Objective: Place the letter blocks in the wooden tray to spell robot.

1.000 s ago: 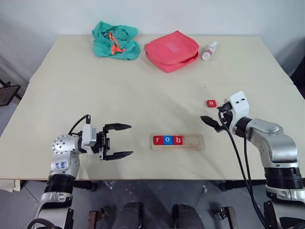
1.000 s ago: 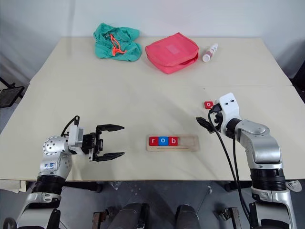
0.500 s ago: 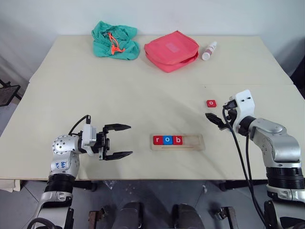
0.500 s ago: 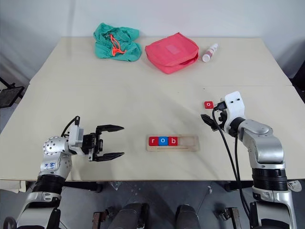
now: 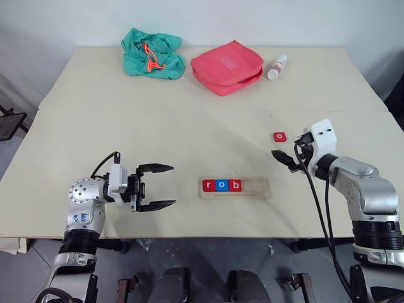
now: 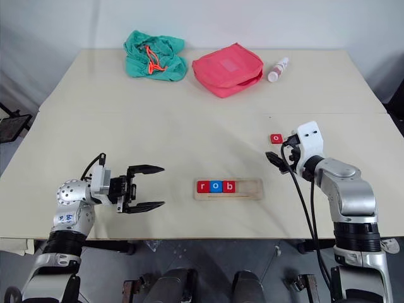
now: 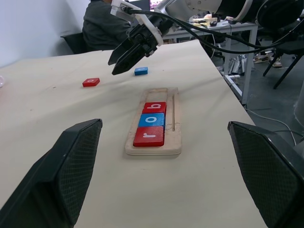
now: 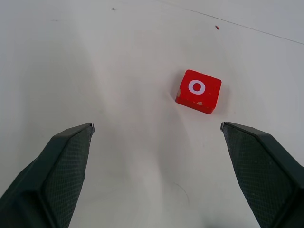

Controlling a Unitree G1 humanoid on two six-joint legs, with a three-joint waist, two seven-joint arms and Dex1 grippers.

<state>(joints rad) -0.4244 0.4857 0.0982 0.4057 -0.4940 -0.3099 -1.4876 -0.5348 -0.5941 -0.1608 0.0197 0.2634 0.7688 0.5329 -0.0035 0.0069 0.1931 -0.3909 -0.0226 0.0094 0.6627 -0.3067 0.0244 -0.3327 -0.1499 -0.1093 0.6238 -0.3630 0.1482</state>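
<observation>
The red "o" tile lies on the table just ahead of the wide-open right claw. It should be straddled squarely before closing, then carried to the wooden tray.

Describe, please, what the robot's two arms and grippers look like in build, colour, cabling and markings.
Both arms are silver-grey metal with rounded joint housings and ribbed black rings lower down. Each wrist carries a white block, and black cables loop along both arms. The left gripper and right gripper each have two black tapered fingers with textured pads. The left arm's round housing bears blue handwritten marks.
</observation>
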